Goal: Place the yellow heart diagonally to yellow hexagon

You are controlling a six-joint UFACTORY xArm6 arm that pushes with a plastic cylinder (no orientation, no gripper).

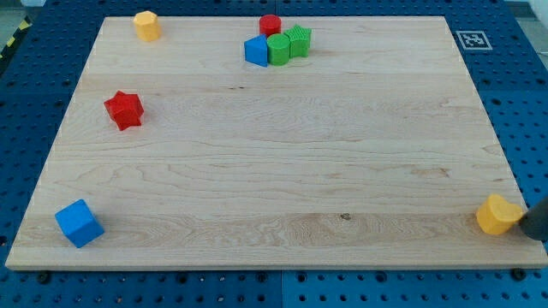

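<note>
The yellow heart (498,214) lies at the board's bottom right corner, close to the right edge. The yellow hexagon (146,26) lies far away at the view's top left corner of the board. My tip (532,235) is a dark rod entering from the view's right edge. It stands right against the heart's right side, just off the board's edge. Most of the rod is cut off by the frame.
A red cylinder (271,25), a blue block (256,50) and two green blocks (278,49) (299,40) cluster at the top middle. A red star (124,109) lies at the left and a blue cube (79,223) at the bottom left. The wooden board (282,171) rests on a blue pegboard.
</note>
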